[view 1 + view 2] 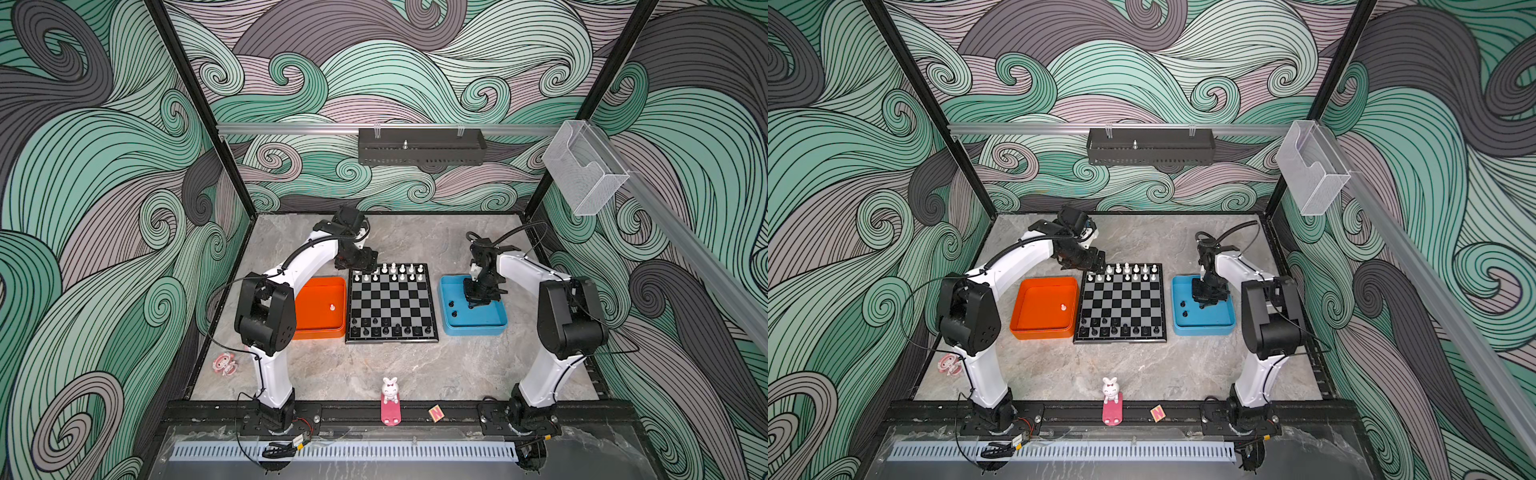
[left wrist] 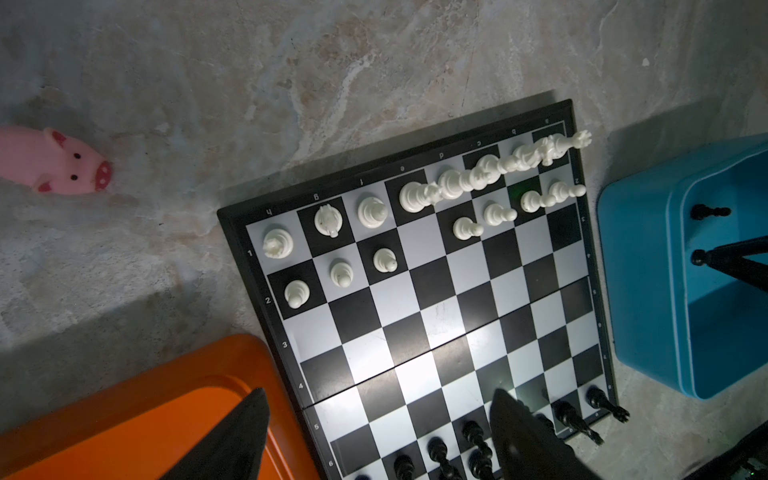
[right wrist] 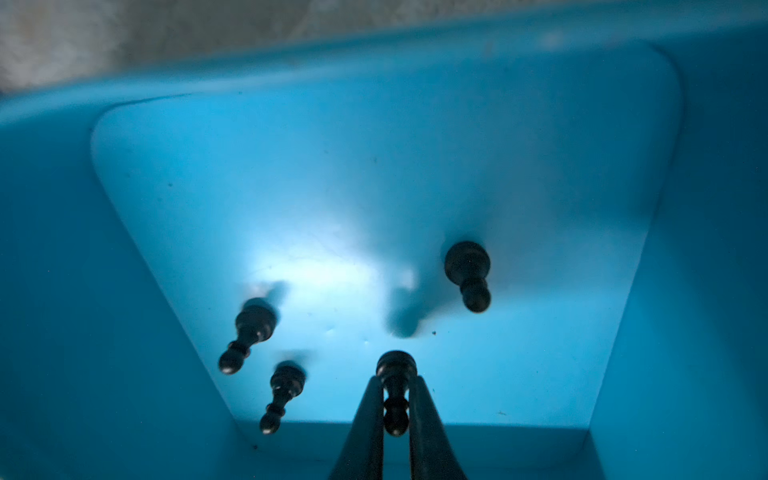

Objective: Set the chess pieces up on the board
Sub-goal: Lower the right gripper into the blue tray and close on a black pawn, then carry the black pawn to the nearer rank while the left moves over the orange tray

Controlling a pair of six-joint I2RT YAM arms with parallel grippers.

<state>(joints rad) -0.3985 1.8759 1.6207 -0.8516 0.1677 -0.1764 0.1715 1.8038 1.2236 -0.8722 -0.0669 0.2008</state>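
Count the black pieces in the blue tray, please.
4. Right wrist view: two pawns near each other, a third pawn apart, a fourth pawn gripped by the right end effector. Parts of the tray are out of view.

The right gripper (image 3: 395, 386) pinches a small black plastic pawn (image 3: 395, 365) between its fingers (image 3: 368, 415), inside a blue plastic tray (image 3: 374, 166). Three more black pawns (image 3: 467, 270) sit nearby.

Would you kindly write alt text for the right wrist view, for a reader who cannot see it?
The right gripper is closed on a black pawn inside the blue tray. Three other pawns, also black, sit apart from it on the brightly lit tray floor.
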